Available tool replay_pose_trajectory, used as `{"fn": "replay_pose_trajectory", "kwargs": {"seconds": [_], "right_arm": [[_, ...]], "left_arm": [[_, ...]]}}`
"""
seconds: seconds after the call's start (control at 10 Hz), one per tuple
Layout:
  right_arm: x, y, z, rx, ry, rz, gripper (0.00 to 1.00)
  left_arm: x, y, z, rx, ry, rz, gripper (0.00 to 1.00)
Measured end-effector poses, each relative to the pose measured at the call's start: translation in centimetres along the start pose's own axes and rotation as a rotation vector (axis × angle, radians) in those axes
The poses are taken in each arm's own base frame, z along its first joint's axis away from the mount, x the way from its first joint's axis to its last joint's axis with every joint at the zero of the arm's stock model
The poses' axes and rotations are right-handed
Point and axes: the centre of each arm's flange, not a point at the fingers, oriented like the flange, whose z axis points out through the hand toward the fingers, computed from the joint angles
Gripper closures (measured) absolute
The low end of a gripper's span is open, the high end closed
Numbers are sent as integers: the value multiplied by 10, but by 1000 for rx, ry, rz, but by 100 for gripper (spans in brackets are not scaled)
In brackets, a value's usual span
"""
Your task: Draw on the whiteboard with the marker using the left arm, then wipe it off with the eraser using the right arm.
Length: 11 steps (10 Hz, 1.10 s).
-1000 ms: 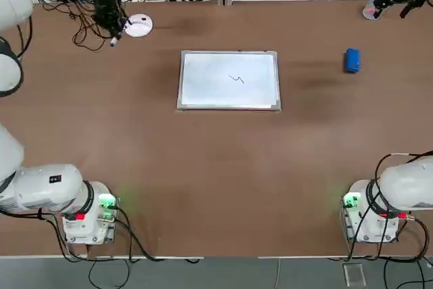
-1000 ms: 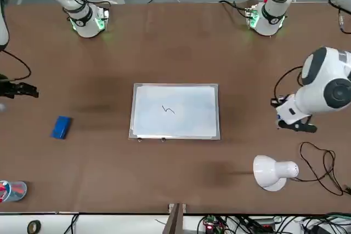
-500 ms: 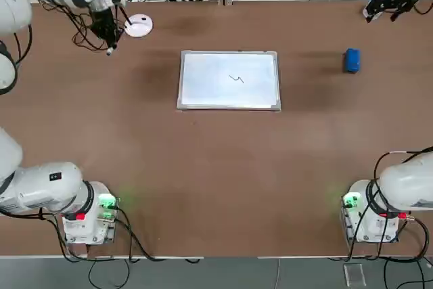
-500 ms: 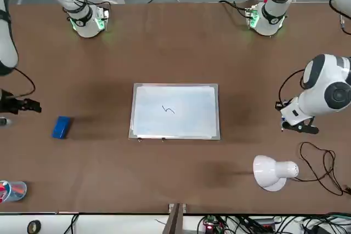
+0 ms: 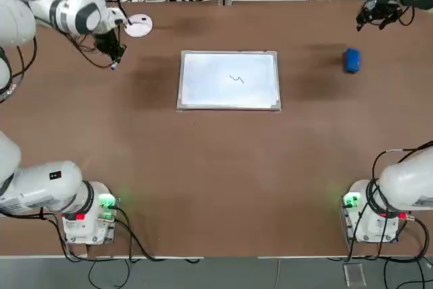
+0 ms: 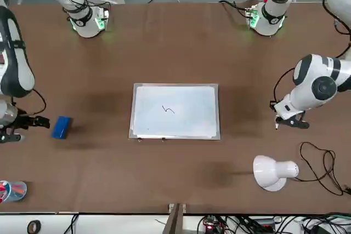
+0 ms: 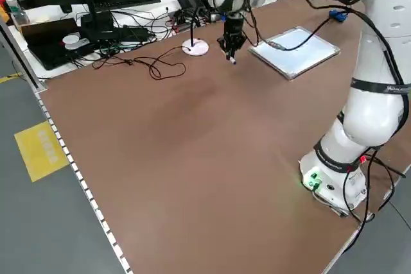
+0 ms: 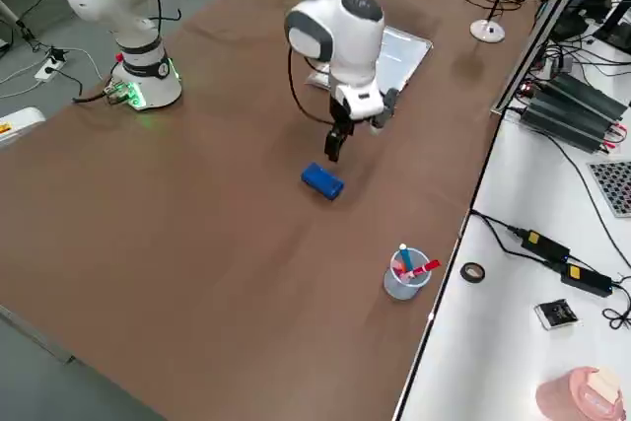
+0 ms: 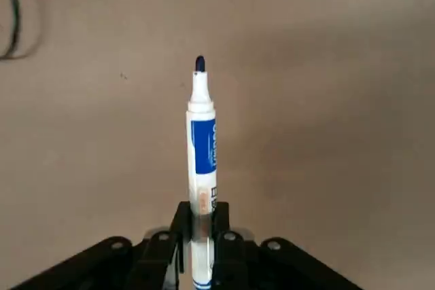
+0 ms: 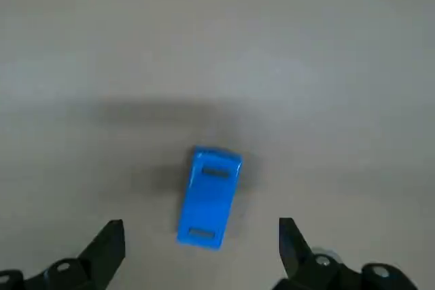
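With a squiggle already on the whiteboard [image 5: 229, 80], I see my left end effector [image 5: 112, 57] carrying the marker [image 9: 202, 161], clamped, out toward nine o'clock, while my right end effector [image 10: 202, 252], fingers apart, has dropped over the eraser [image 10: 209, 196] at three o'clock, so wiping comes next.

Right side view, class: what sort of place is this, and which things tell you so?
Most likely a robotics lab or test bench. Two white robot arms are bolted to a brown table, and a side bench holds power adapters and cables. A whiteboard lies between the arms.
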Motion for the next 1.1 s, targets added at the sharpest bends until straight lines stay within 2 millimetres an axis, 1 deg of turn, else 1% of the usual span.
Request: {"fn": "replay_pose_trajectory", "kwargs": {"seconds": [0.3, 0.5, 0.7, 0.9, 1.0, 1.1], "right_arm": [[3, 17, 30, -5, 10, 23, 0], [1, 23, 49, -8, 18, 32, 0], [-6, 21, 68, -9, 18, 30, 0], [-17, 14, 85, -1, -14, 22, 0], [-22, 11, 91, 1, -27, 19, 0], [-25, 7, 96, 3, -36, 14, 0]], "left_arm": [[-19, -7, 35, -21, 11, -33, 82], [-22, -9, 53, -35, 9, -46, 82], [-21, -7, 69, -54, 8, -48, 82], [-22, -8, 85, -69, -3, -54, 82], [-21, -11, 90, -72, -7, -59, 82], [-21, -13, 94, -75, -10, -64, 80]]}}
